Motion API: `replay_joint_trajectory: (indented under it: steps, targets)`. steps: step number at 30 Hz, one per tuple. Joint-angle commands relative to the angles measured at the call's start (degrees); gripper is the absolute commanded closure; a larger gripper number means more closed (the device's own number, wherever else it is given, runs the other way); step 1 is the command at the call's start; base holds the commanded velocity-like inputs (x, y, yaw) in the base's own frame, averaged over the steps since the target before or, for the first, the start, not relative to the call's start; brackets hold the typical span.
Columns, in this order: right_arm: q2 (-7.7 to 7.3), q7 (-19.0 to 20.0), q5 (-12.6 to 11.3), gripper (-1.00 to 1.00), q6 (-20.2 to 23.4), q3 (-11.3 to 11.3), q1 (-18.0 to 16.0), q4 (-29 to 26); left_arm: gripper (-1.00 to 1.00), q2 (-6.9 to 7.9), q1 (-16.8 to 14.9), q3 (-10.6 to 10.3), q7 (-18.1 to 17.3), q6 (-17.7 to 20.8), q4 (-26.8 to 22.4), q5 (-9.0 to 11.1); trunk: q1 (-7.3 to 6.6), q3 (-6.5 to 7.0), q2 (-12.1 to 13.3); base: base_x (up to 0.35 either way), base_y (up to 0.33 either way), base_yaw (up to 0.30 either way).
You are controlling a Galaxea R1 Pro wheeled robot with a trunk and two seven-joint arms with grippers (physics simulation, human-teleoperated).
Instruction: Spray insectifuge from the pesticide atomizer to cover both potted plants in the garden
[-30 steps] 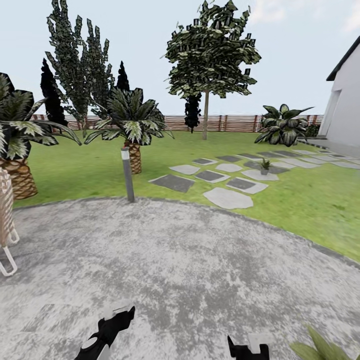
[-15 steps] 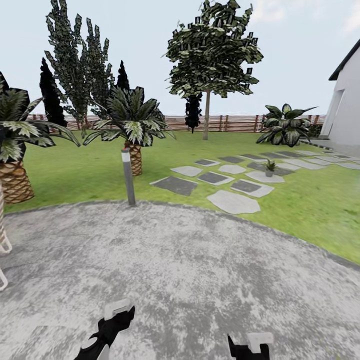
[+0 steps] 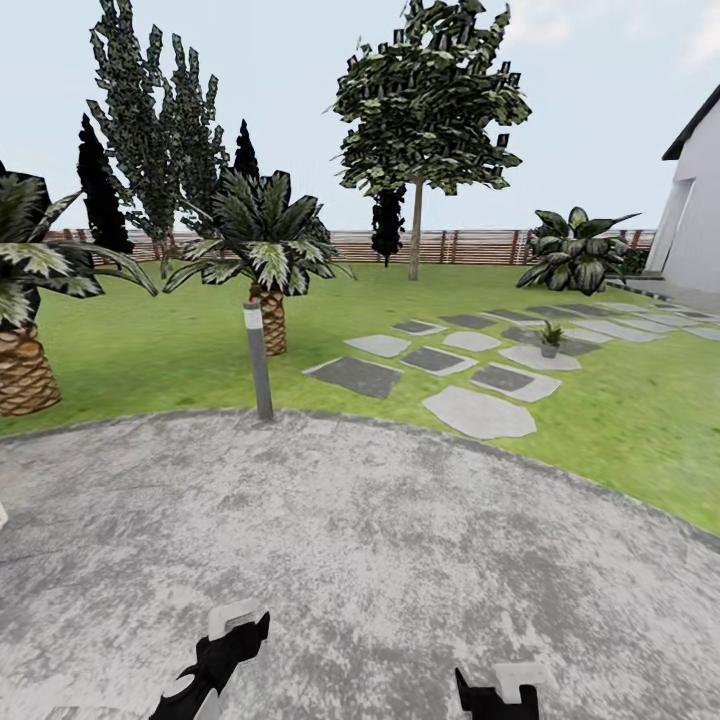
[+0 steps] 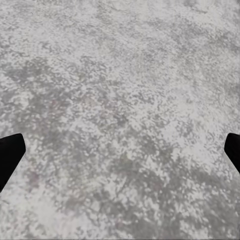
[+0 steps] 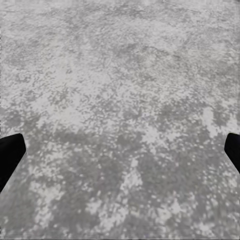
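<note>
The pesticide atomizer is out of view. A small potted plant (image 3: 549, 338) with thin green leaves stands far off on the stepping stones (image 3: 478, 411) in the garden lawn (image 3: 150, 340). My left gripper (image 3: 240, 632) and right gripper (image 3: 497, 690) hang low over the grey round paving (image 3: 360, 540). In the left wrist view the gripper (image 4: 120, 155) is open, its dark fingertips (image 4: 9, 152) far apart over bare paving. In the right wrist view the gripper (image 5: 120, 155) is open too, fingertips (image 5: 10, 150) wide apart with nothing between them.
A short grey bollard (image 3: 259, 358) stands at the paving's far edge. Palm-like shrubs (image 3: 262, 255) rise behind it and at the left (image 3: 25, 300). A tree (image 3: 425, 110), a broad-leaved shrub (image 3: 578, 250), a wooden fence (image 3: 470, 246) and a white house (image 3: 695, 215) lie beyond.
The camera has moved forward over the paving. A wicker chair at the left edge and green leaves at the lower right have slipped out of the picture. Both grippers hold the same pose.
</note>
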Motion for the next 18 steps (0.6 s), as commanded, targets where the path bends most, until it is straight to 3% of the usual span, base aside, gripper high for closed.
replay_joint_trajectory:
  steps: [1,8,18]
  targets:
    - [-0.02,0.09,-0.14,-1.00,-0.17,0.10,-0.03,0.01,-1.00,-0.02,-0.03,0.03,-0.01,-0.15,0.03,0.39,0.02,-0.06,-0.02,0.327,0.131,-0.006]
    - [0.11,0.06,-0.14,-1.00,-0.04,0.14,-0.15,-0.03,-1.00,-0.02,-0.03,0.03,-0.01,-0.15,0.04,0.39,0.02,-0.06,-0.02,0.327,0.131,-0.113]
    - [0.15,0.00,-0.14,-1.00,0.08,0.17,-0.20,-0.12,-1.00,-0.02,-0.03,-0.02,-0.07,-0.09,-0.01,0.39,0.02,-0.06,-0.02,0.327,0.131,-0.227]
